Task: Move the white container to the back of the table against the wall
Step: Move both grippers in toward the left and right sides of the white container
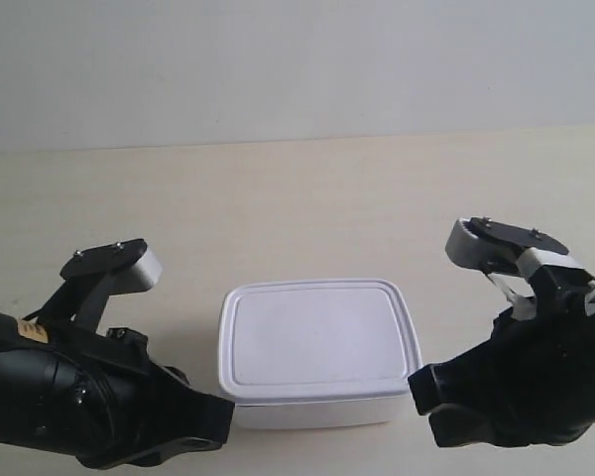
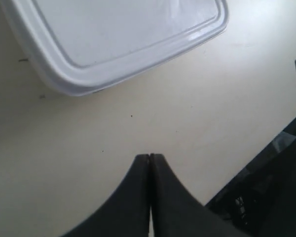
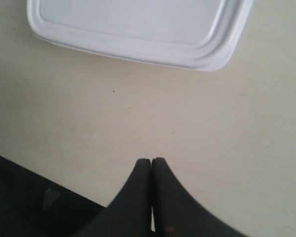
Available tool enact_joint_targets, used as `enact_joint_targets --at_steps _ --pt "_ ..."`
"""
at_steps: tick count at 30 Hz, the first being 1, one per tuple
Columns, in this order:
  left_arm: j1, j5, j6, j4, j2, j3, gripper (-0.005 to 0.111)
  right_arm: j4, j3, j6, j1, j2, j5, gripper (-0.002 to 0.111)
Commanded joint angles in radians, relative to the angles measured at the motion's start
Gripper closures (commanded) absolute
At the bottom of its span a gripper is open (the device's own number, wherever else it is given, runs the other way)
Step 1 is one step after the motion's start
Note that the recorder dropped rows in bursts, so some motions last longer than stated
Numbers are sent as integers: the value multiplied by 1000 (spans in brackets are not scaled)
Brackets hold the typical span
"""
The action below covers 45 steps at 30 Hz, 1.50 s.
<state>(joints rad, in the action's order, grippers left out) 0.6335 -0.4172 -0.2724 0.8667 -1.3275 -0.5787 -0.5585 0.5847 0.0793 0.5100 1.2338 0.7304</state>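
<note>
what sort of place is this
Probably a robot lab test bench, not a home: a pale cream wood-grain table against a plain grey-white wall, a small white rectangular lidded plastic container on it, and the black left end effector and right end effector shut near it.

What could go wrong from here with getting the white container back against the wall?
1. The left hand and the right hand are both shut and apart from the white container. If they push rather than grasp, an uneven shove may spin it askew.
2. A wide stretch of bare table lies between it and the wall, so over that distance a pushing hand could slip off its rounded corners.
</note>
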Motion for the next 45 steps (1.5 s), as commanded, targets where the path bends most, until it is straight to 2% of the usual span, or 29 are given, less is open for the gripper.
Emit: enact_joint_targets --at_steps 1,8,17,24,40,45 --pt "6 34 -96 93 -56 3 107 -20 -9 27 2 64 -69 108" --pt "8 58 -181 169 -139 3 107 -164 -9 178 2 190 -116 108" --pt "8 132 -422 412 -227 1 107 -201 -9 254 2 293 -204 108" --pt "8 143 -428 422 -285 -58 107 -210 -7 261 2 352 -232 108" --pt "8 196 -480 422 -291 -65 107 -210 -7 261 2 351 -351 108" --pt "8 204 -491 422 -331 -117 107 -225 -7 261 2 351 -380 108"
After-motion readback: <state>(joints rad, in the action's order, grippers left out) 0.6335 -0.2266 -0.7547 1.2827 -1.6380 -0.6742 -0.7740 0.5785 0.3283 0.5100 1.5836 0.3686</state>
